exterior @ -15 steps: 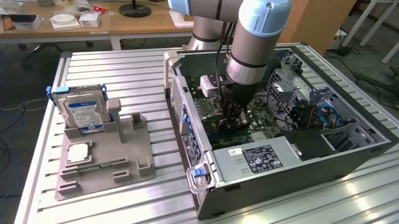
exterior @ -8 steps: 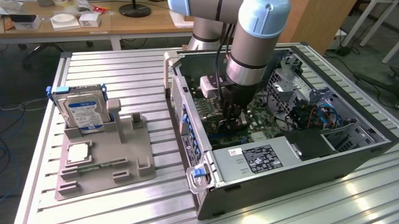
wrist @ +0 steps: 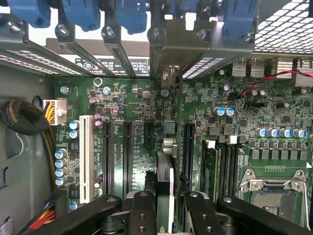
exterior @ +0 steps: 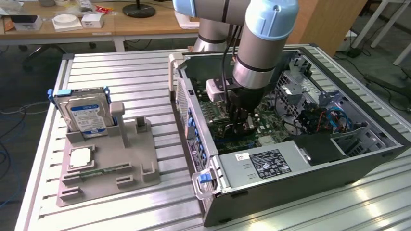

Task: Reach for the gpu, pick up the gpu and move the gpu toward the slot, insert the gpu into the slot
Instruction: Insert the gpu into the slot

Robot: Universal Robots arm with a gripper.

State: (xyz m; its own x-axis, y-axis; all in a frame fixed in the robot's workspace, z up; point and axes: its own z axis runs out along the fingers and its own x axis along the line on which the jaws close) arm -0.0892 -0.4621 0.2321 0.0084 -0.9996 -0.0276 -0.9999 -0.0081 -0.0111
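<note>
Insert step in hand. My end effector (wrist: 165,208) is down inside the open PC case (exterior: 308,173), closed narrow on the gpu (wrist: 165,181), held edge-on over the motherboard (wrist: 234,132) slots. Next move calls for alignment with the slot, I judge. Exterior view adds the hard drive (exterior: 83,115) on the bench (exterior: 128,72); wrist view adds the slots.

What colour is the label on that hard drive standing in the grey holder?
Blue and white, on the hard drive; clearest in the exterior view.
</note>
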